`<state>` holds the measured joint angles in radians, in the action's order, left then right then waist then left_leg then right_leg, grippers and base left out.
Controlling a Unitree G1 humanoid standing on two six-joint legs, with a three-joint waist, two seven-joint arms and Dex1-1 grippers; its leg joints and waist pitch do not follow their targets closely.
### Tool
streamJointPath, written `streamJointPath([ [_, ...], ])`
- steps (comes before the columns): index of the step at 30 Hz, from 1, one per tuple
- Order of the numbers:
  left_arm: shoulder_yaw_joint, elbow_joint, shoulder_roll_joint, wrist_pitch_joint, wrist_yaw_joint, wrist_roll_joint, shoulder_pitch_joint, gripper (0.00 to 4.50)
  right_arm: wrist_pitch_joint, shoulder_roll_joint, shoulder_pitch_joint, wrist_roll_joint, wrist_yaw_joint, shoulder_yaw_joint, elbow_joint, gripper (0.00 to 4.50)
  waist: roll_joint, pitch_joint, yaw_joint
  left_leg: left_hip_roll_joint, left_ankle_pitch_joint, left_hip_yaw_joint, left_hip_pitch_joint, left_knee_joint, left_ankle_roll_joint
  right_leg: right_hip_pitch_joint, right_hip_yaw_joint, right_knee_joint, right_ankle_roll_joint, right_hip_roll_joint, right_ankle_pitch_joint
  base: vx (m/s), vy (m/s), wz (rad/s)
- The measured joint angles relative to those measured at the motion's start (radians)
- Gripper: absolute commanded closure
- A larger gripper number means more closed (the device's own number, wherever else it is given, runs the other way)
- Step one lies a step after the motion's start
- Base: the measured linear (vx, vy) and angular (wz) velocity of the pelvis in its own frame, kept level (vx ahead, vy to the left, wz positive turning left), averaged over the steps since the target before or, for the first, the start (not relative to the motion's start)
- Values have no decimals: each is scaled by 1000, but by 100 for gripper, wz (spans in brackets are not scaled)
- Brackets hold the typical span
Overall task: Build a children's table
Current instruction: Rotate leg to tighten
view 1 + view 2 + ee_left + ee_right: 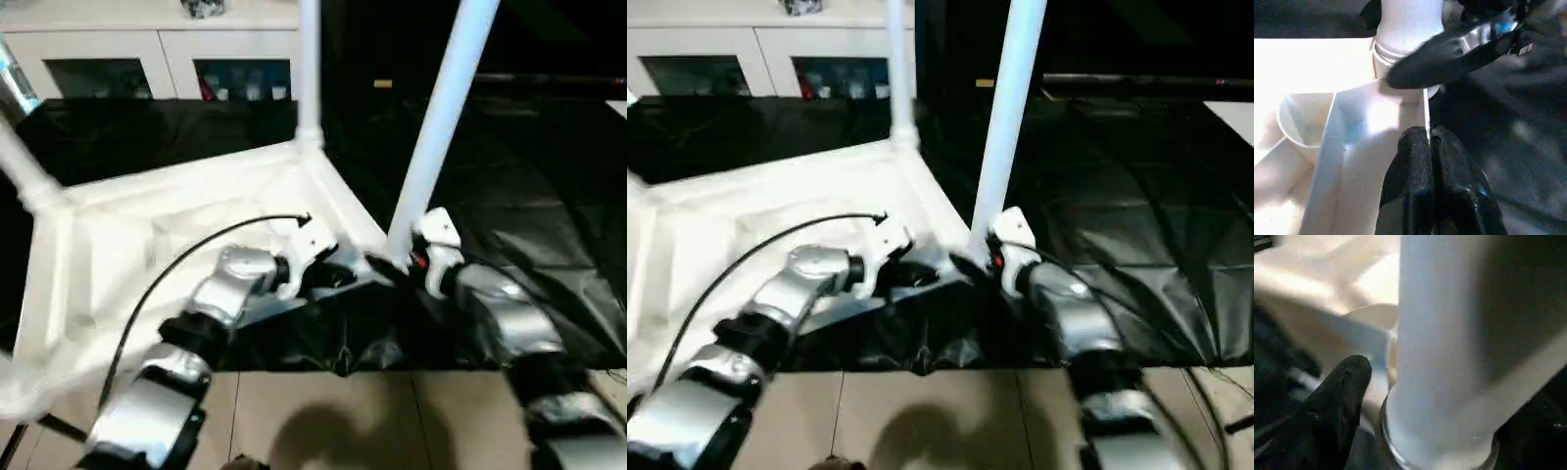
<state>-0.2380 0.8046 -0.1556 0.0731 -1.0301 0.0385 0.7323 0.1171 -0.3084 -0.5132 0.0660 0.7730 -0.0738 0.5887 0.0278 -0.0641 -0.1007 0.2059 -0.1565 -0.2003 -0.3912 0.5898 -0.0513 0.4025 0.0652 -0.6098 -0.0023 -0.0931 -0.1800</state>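
At the near corner of the upturned table top (pixel 147 245), which lies ribbed side up on black sheeting (pixel 529 196) spread over the floor, a white leg (pixel 431 147) stands in its round socket and leans away from the top. Two more legs rise from other corners: one at the far corner (pixel 309 69), another at the corner off to the left (pixel 24 166), both looking seated. The left gripper (pixel 1427 147) has its fingers pressed together on the thin outer wall of the top just beside the leaning leg's socket, pinning the frame. The right gripper (pixel 392 266) sits at the base of that leg; one black finger (pixel 1344 396) lies beside the collar, but whether the pair is spread or clasping the leg cannot be told. The chief risk, as I judge it, is that the tilted leg is not fully home: if support at its base slackens, the long leg could lever out of the socket and topple onto the sheeting beyond the top. Pushing it while crooked could jam it askew. Should the left hold slip off the narrow wall, the light top may skid on the slick sheeting and throw the socket out of line.
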Motion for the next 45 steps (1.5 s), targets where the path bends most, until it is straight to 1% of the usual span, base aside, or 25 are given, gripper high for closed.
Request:
streamJointPath([
  [7,-19,-1,-53,-37,-113,-1,0,450,17,-73,11,15,186,-49,-46,68,-1,0,-1,0,0,0,0,0,0,0,0,-1,0,0,0,0,0,0],
  [8,-22,-1,-60,-42,-125,-1,0,450,25,-80,12,17,201,-53,-54,85,-1,0,-1,0,0,0,0,0,0,0,0,-1,0,0,0,0,0,0],
  [10,-25,-1,-78,-51,-154,-1,0,450,34,-91,12,19,233,-60,-66,85,-1,0,-2,0,0,0,0,0,0,0,0,-1,0,0,0,0,0,0],
  [12,-27,-1,-86,-53,-168,-2,1,450,35,-93,12,21,244,-64,-67,113,-1,0,-3,0,0,0,0,0,0,0,0,-1,0,0,0,0,0,0],
  [15,-33,-1,-88,-53,-185,-2,4,450,36,-95,12,22,256,-65,-67,125,-1,0,-4,0,0,0,0,1,0,0,0,-1,0,0,0,0,0,0],
  [17,-33,-1,-90,-53,-195,-4,4,450,40,-98,12,22,266,-71,-70,148,-1,0,-6,0,0,0,0,1,0,0,0,-1,0,0,0,0,0,0],
  [21,-34,-1,-95,-53,-213,-6,4,450,50,-99,24,22,271,-73,-92,176,0,0,-9,0,0,0,0,1,0,0,0,-1,0,0,0,0,0,0],
  [28,-32,0,-102,-47,-223,-6,4,450,58,-78,34,23,267,-70,-104,186,-1,1,-8,1,0,0,1,1,0,0,0,-1,0,0,0,0,0,0],
  [30,-27,1,-100,-38,-200,-6,4,450,58,-58,40,23,231,-57,-103,186,-1,1,-8,1,0,0,1,1,0,0,0,-2,0,0,0,0,0,0],
  [32,-6,17,-82,-27,-129,-4,4,450,63,-10,34,14,128,-30,-76,187,-2,1,-5,1,0,0,3,1,0,-1,0,-3,-1,0,0,0,0,0],
  [36,14,36,-37,-3,14,9,15,450,68,74,-13,1,-71,17,6,187,-3,1,11,0,0,0,4,1,0,-2,-1,-2,-1,0,0,0,0,0],
  [40,45,48,42,39,185,26,25,450,71,171,-95,-11,-326,84,123,187,-5,0,22,0,0,0,4,1,0,-1,-1,-1,-1,0,1,0,0,0],
  [42,52,49,61,47,221,25,25,450,65,189,-113,-14,-379,98,148,187,-5,0,23,0,0,0,4,1,0,-1,-1,-1,-1,0,1,0,0,0],
  [44,64,49,87,56,257,25,25,450,43,207,-130,-21,-437,115,179,187,-5,0,22,0,0,0,3,0,0,-1,-1,-1,-1,0,1,0,0,0],
  [45,64,49,89,56,258,25,25,450,33,209,-130,-21,-441,117,183,152,-5,1,21,0,0,0,4,0,0,-1,-1,-1,-1,0,0,0,0,0],
])
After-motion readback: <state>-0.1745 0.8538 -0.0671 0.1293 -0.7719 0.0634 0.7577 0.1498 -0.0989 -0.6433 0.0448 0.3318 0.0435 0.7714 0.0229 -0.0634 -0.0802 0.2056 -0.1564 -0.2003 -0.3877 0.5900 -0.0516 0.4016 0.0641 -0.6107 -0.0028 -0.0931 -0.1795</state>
